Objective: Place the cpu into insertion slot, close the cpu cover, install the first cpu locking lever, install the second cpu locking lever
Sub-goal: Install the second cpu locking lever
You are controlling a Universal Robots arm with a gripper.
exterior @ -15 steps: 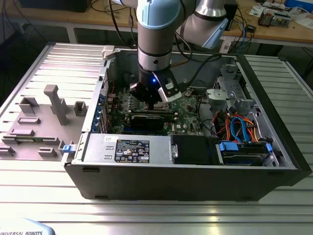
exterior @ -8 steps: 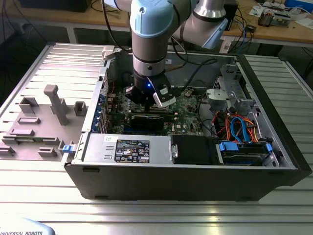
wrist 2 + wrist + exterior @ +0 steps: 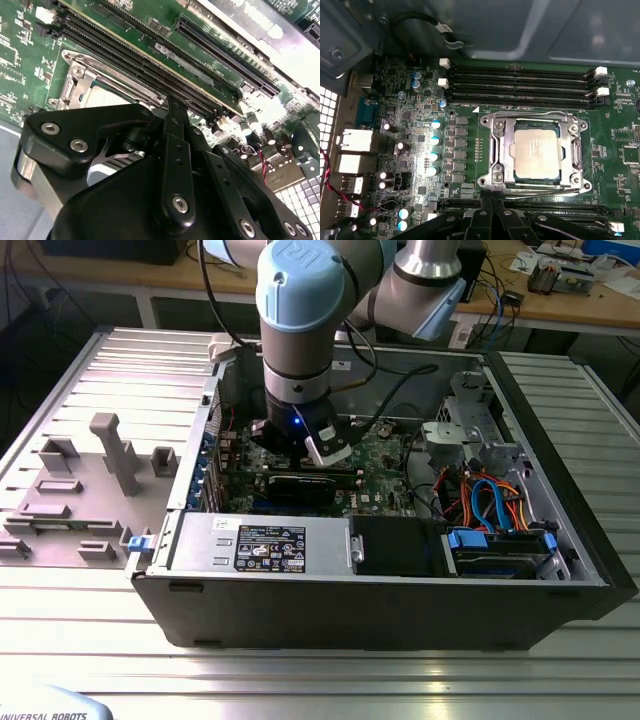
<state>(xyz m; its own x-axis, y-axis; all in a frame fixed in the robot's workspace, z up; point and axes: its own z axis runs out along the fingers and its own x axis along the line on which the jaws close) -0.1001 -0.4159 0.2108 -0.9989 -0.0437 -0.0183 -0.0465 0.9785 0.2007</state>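
Arm (image 3: 300, 330) reaching straight down, wrist vertical; tool (image 3: 172, 107) fingers (image 3: 175, 150) pressed together, holding nothing

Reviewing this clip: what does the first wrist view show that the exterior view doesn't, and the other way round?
First wrist view alone: the cpu seated in the insertion slot, the cpu cover closed around it, and memory slots beside it.

Exterior view alone: the arm reaching into the open computer case, blue cables at the exterior view's right, and a grey fixture block at its left.

Both: the green motherboard and the gripper close above it.
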